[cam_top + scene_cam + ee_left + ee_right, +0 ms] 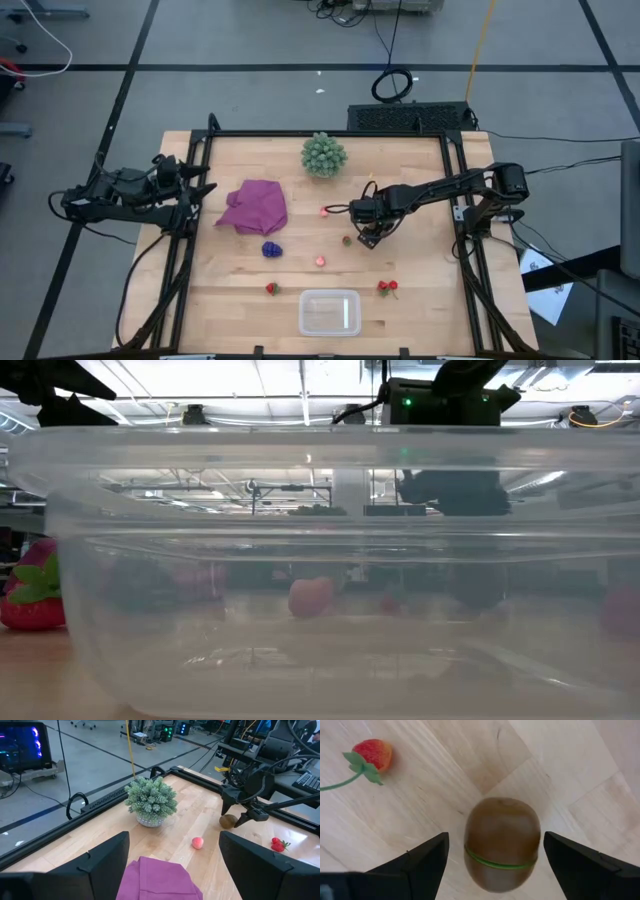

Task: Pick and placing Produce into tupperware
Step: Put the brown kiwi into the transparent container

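Brown oval kiwi [502,845] lies on the wooden table [420,300] between the right gripper's [366,237] wide-apart fingers, well apart from the clear tupperware [329,312]; being rounded, it may roll or squirt sideways as they close.

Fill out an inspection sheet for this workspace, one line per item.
Surface: wooden table in a black frame.
Job's things: clear tub at the near edge, empty; kiwi on the wood between the right fingers; grapes; strawberries either side of the tub; pink berries mid-table.
Clutter: purple cloth, crumpled; green bushy ball at the far edge.
Grippers: right gripper open, lowered over the kiwi; left gripper open, parked at the table's left edge.
Cables: coiled black cable on the floor behind the table.
Surroundings: grey floor, monitor, lab equipment.
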Action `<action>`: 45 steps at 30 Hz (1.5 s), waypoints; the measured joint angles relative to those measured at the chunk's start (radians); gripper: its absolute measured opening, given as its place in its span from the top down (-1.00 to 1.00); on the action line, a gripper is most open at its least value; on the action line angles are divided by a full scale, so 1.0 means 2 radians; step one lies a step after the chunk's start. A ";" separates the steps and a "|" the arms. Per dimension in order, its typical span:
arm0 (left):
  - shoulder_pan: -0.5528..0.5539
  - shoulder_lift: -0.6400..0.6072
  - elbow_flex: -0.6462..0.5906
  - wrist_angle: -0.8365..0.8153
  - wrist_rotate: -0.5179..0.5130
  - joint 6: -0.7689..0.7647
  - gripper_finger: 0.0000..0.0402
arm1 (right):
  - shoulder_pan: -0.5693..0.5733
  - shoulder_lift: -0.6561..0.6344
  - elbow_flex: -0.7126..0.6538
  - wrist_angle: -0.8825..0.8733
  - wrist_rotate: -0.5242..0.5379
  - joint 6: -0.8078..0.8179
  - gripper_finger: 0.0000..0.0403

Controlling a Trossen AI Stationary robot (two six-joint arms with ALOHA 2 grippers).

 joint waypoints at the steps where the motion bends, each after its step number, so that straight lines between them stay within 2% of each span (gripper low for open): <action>1: 0.000 0.000 0.000 0.000 0.000 0.000 -0.56 | 0.000 0.000 0.000 0.000 0.000 0.000 -0.58; 45: 0.000 0.000 0.000 -0.001 0.000 0.000 -0.56 | 0.006 0.000 0.000 -0.004 -0.010 0.015 -0.58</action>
